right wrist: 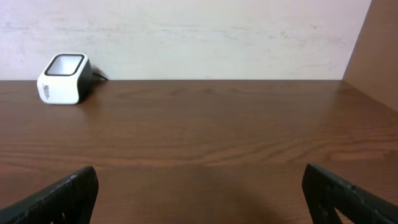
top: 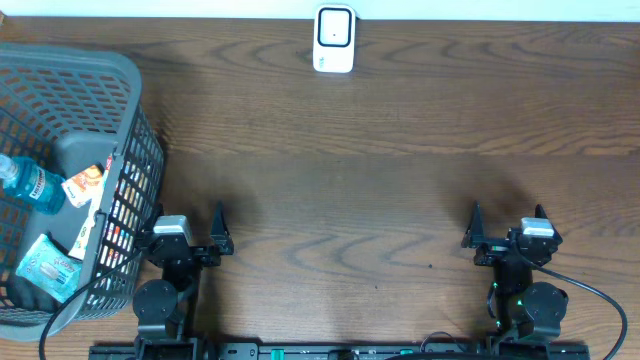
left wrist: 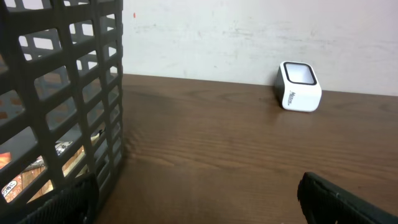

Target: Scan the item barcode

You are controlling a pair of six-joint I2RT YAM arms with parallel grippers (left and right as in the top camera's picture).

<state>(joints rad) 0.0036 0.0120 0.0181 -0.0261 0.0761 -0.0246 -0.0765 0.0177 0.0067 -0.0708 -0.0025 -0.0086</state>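
Two arms sit low over a wooden table. The left gripper (top: 221,234) and the right gripper (top: 472,232) are both spread wide, holding nothing. A grey basket (top: 120,90) stands just left of the left gripper (a blue bottle (top: 30,185) and a teal packet (top: 48,262) lie inside). The white scanner (top: 333,38) stands far ahead, between the two.

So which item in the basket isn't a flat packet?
The blue bottle, at the left of the basket; the orange packet and teal pouch are flat wrappers.

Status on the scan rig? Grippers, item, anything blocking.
Left gripper and right gripper open, empty, at near edge. Blue bottle and packets in basket, none picked. Scanner at far edge; nothing stands between it and the grippers.
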